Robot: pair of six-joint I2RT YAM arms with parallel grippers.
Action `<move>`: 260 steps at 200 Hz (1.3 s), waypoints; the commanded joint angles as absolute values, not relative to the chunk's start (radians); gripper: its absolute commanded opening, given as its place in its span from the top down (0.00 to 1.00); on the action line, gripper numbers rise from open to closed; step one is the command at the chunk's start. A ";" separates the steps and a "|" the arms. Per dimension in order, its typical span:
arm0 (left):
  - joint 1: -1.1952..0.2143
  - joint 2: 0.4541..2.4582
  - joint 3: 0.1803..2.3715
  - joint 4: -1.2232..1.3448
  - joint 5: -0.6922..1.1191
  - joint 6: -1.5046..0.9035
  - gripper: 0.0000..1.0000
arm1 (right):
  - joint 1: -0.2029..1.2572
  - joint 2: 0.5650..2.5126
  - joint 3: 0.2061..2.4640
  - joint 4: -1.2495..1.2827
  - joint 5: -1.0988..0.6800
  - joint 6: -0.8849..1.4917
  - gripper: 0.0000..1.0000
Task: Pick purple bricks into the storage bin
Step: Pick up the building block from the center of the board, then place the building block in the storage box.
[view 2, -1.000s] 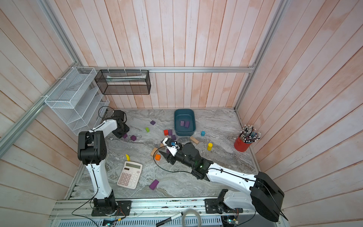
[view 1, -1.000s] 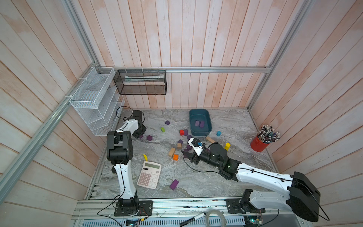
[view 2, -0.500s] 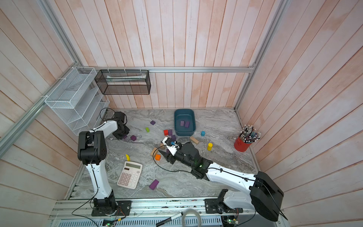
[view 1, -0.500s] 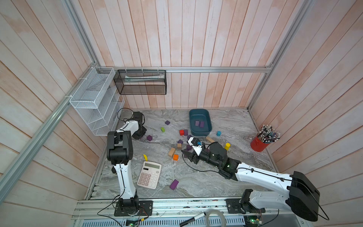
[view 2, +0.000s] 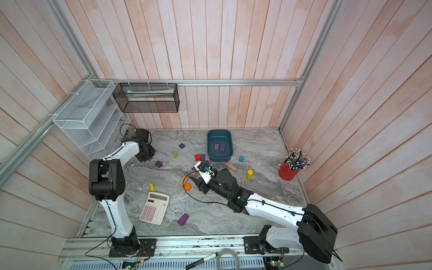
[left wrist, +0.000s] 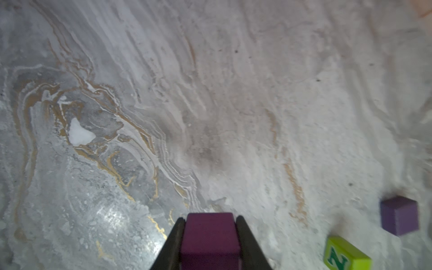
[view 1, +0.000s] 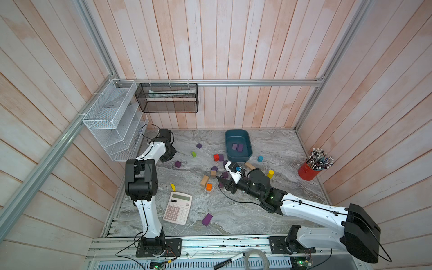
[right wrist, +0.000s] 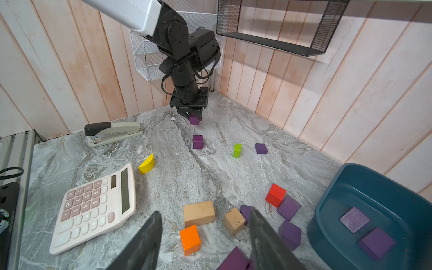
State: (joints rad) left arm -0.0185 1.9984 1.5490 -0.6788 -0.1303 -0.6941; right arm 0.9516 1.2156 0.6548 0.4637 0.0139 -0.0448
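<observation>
My left gripper (left wrist: 210, 218) is shut on a purple brick (left wrist: 210, 236), low over the marble table at the back left, also seen in the right wrist view (right wrist: 194, 120). In both top views that gripper (view 1: 169, 156) (view 2: 146, 156) covers the brick. The storage bin (view 1: 236, 133) (view 2: 219, 133) (right wrist: 327, 210) holds two purple bricks (view 1: 234, 146) (view 1: 240, 147). Loose purple bricks (view 1: 178, 164) (view 1: 199, 145) (view 1: 207, 219) (right wrist: 288, 207) (right wrist: 289, 235) lie on the table. My right gripper (right wrist: 205, 211) (view 1: 223, 183) hangs open over the middle cluster, nothing between its fingers.
A calculator (view 1: 177, 208), a stapler (right wrist: 112, 133) and a red pencil cup (view 1: 308, 171) stand on the table. Tan blocks (right wrist: 198, 213), an orange block (right wrist: 190, 239), a red block (right wrist: 275, 194), a green block (view 1: 193, 154) and a yellow piece (view 1: 173, 187) lie among the purple ones.
The left gripper has closed on the purple brick at the back left. The right arm has barely moved.
</observation>
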 commanded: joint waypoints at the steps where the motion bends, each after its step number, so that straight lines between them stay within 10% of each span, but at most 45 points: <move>1: -0.059 1.942 1.584 -0.647 -0.106 -0.651 0.69 | 0.954 1.218 0.669 0.464 0.084 -0.003 0.39; 260: -0.630 2.322 2.122 -0.489 0.025 -0.294 0.70 | 0.451 1.145 0.643 0.034 0.073 0.606 0.40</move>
